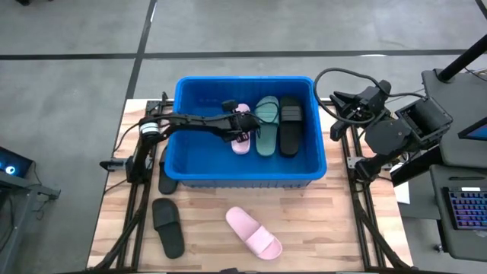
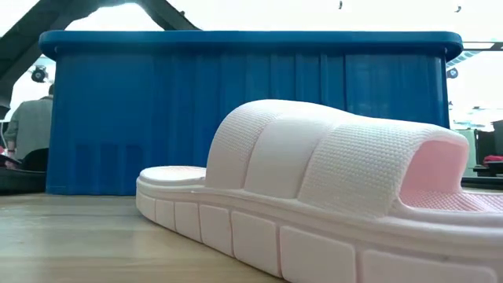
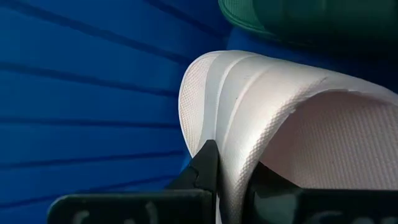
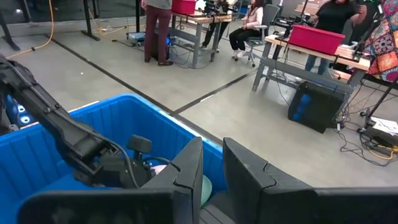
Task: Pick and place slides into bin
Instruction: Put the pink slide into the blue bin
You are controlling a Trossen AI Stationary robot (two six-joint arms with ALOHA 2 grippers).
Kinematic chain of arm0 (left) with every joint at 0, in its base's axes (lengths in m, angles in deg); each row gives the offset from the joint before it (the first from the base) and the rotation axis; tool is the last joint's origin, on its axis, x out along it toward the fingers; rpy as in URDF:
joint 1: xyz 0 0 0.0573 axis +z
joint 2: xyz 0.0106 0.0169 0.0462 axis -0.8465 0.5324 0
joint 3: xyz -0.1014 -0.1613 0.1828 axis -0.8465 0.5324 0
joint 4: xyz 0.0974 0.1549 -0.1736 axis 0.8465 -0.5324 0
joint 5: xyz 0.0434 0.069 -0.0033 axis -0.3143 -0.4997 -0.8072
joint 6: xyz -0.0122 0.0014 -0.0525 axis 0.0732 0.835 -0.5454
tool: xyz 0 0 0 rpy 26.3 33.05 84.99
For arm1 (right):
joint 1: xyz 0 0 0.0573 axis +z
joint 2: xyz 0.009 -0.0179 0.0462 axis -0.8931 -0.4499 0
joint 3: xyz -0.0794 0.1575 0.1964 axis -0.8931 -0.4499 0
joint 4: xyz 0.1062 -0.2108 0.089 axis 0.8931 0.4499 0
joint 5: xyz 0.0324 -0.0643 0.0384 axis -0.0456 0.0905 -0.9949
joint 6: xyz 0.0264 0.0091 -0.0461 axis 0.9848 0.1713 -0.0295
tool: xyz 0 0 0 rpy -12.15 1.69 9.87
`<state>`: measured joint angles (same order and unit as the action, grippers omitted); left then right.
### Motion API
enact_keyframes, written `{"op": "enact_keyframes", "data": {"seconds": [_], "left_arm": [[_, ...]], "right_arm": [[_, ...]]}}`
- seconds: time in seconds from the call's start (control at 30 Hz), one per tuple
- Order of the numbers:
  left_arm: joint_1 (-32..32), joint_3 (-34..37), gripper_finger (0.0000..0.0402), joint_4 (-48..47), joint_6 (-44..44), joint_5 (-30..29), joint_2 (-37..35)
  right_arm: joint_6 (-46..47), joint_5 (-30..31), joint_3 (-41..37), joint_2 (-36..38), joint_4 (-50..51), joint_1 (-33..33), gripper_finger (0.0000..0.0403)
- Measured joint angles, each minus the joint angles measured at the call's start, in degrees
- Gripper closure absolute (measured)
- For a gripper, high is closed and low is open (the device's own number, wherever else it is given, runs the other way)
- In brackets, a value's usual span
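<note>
The blue bin (image 1: 190,164) stands at the table's middle; it fills the back of the low view (image 2: 157,110). In it lie a dark green slide (image 1: 266,129) and a black slide (image 1: 289,125). My left gripper (image 1: 237,124) reaches into the bin from the left and is shut on a light pink slide (image 1: 242,141) next to the green one. My right gripper (image 1: 338,106) is nearly shut and empty, beyond the bin's far right corner. A second pink slide (image 1: 255,234) and a black slide (image 1: 167,226) lie on the table in front of the bin. My left gripper pinches the pink slide's wide strap at its edge (image 3: 233,155), with one finger (image 3: 205,165) on the strap's outer side and the other (image 3: 273,190) under the strap. Whether the slide rests on the bin's floor, I cannot tell.
Another black slide (image 1: 167,180) lies against the bin's near left corner. The pink slide on the table fills the front of the low view (image 2: 314,196). People and workbenches show in the room beyond the table (image 4: 249,25).
</note>
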<state>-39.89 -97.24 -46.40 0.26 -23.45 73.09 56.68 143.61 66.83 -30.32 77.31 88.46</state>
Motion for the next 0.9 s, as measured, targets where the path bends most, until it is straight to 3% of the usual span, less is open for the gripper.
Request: {"op": "enact_keyframes", "data": {"seconds": [0.6,0.9], "left_arm": [[0.9,0.0,0.0399,6.9,3.5,1.6,1.7],[1.9,-0.1,0.0315,6.7,3.1,9.4,1.3]], "right_arm": [[0.0,0.0,0.0,0.0,0.0,0.0,0.0349],[0.0,0.0,0.0,0.0,0.0,0.0,0.0349]]}}
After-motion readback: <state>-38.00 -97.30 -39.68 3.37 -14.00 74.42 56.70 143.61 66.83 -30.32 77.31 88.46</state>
